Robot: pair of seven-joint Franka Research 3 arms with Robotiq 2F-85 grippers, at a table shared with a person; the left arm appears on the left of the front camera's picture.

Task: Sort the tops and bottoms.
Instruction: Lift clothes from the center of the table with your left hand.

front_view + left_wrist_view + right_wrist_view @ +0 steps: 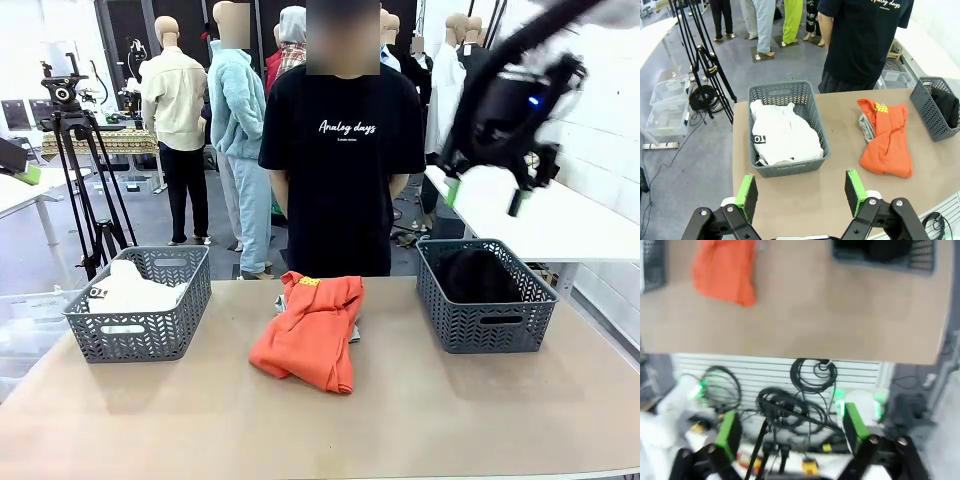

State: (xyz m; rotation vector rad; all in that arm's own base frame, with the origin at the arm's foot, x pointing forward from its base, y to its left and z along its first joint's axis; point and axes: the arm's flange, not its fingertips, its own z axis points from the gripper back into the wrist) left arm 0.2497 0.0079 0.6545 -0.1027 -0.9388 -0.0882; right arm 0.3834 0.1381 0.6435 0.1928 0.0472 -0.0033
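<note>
Left gripper (801, 192) gapes empty, facing the white tee (782, 137) in its basket (782, 92); right gripper (486, 196) hangs high, released.

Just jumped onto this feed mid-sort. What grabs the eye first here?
A crumpled bright orange fabric garment lies mid-table between two grey woven-pattern plastic baskets. The left basket holds a white tee with black print, and the right basket holds dark clothing. The right gripper hangs high at the table's right end, motion-blurred, fingers open.
</note>
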